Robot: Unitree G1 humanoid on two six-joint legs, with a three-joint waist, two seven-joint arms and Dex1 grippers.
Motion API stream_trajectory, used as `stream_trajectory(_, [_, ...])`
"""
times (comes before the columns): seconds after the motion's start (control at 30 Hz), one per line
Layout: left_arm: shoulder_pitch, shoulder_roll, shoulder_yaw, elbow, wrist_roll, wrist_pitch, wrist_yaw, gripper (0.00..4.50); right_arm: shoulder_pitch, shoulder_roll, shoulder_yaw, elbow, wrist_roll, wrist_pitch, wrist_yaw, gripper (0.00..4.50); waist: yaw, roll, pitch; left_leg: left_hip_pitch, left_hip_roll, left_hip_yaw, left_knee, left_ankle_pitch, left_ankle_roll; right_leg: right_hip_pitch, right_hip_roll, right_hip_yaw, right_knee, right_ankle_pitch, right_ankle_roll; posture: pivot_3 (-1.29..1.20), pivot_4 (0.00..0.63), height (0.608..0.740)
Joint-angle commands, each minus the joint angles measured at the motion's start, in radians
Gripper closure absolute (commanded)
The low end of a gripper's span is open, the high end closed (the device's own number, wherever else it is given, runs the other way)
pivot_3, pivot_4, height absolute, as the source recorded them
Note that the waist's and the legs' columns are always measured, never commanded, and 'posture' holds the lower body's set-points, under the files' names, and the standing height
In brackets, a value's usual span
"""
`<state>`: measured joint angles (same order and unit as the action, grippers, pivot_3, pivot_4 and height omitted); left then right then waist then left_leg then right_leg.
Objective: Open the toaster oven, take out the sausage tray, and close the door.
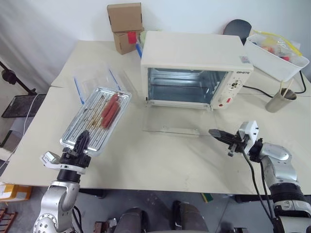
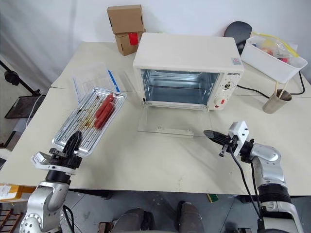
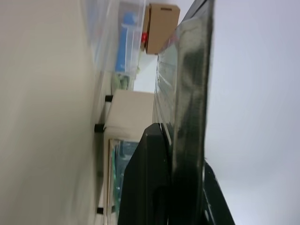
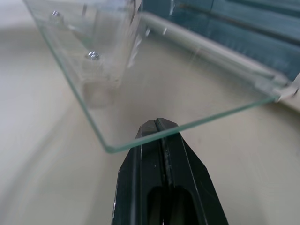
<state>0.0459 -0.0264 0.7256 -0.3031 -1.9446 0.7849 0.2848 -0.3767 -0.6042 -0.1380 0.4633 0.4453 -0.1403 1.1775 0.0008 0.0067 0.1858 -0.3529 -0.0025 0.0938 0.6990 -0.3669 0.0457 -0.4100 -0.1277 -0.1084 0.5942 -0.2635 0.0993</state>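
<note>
My left pincer [image 1: 82, 138] is clamped on the near rim of the sausage tray [image 1: 97, 119], which I hold tilted above the table [image 1: 146, 160], left of the toaster oven [image 1: 194, 68]. Red sausages [image 1: 111, 109] lie in the tray. The oven's door [image 1: 170, 124] is folded down flat, the cavity behind it bare. My right pincer [image 1: 216, 133], fingers pressed together and gripping nothing, points at the near right corner of the glass door. A clear container [image 1: 95, 77] lies beyond the tray.
</note>
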Motion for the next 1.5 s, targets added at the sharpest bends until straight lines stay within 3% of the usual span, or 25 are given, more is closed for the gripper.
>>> stream_trajectory(0.03, [-0.001,0.008,-0.010,-0.067,-0.028,-0.020,0.012,4.50,-0.028,-0.011,-0.068,-0.091,0.067,0.043,-0.017,4.49,0.000,0.000,0.000,0.000,0.000,0.000,0.000,0.000,0.000,0.000,0.000,0.000,0.000,0.000,0.000,0.00,0.150,0.740])
stream_trajectory(0.37, [0.052,0.042,-0.077,-0.109,-0.028,-0.015,0.048,4.50,-0.097,-0.062,-0.201,-0.353,0.229,0.290,-0.142,4.49,0.002,0.000,0.000,-0.001,0.000,0.000,-0.001,-0.001,0.001,-0.001,-0.001,0.000,-0.001,0.000,0.000,0.00,0.150,0.740])
stream_trajectory(0.63, [0.029,0.094,-0.142,-0.055,-0.028,0.068,0.018,4.50,0.124,-0.173,-0.247,-0.588,0.262,0.421,-0.101,4.49,0.026,0.000,0.000,-0.002,-0.001,0.000,-0.001,-0.004,0.003,-0.001,-0.001,-0.001,-0.003,0.000,0.000,0.00,0.150,0.740])
stream_trajectory(0.77, [0.005,0.142,-0.165,-0.003,-0.028,0.136,-0.010,4.50,0.275,-0.172,-0.286,-0.625,0.209,0.308,-0.040,3.58,0.027,0.000,0.000,-0.002,-0.001,0.000,-0.001,-0.004,0.004,-0.001,-0.002,0.000,-0.004,0.000,0.001,0.00,0.150,0.740])
stream_trajectory(1.0, [-0.132,0.350,-0.322,0.237,-0.028,0.379,-0.096,4.50,0.562,-0.130,-0.312,-0.754,0.147,0.106,0.060,1.20,0.027,0.000,0.000,-0.001,-0.001,0.001,-0.001,-0.004,0.003,-0.001,0.000,0.000,-0.002,0.000,0.001,0.00,0.150,0.740])
stream_trajectory(1.1, [-0.232,0.449,-0.437,0.366,-0.028,0.480,-0.152,4.50,0.659,-0.100,-0.320,-0.799,0.193,0.060,0.121,0.19,0.026,0.000,0.000,0.000,-0.002,0.001,-0.001,-0.005,0.001,0.000,0.000,0.000,-0.001,0.000,0.001,0.00,0.150,0.740])
stream_trajectory(1.3, [-0.442,0.493,-0.571,0.577,0.039,0.547,-0.239,4.50,0.754,-0.096,-0.353,-0.878,0.262,0.101,0.109,0.05,0.032,0.001,0.000,0.000,-0.002,0.000,-0.001,-0.004,0.001,0.000,0.000,0.000,0.002,0.001,0.001,0.00,0.150,0.740])
stream_trajectory(1.5, [-0.635,0.461,-0.660,0.785,0.317,0.611,-0.431,4.50,0.810,-0.092,-0.379,-0.925,0.252,0.109,0.069,0.05,0.044,0.001,0.000,0.000,-0.004,0.001,-0.001,-0.005,-0.001,0.000,0.004,0.000,0.000,0.001,0.002,0.00,0.150,0.740])
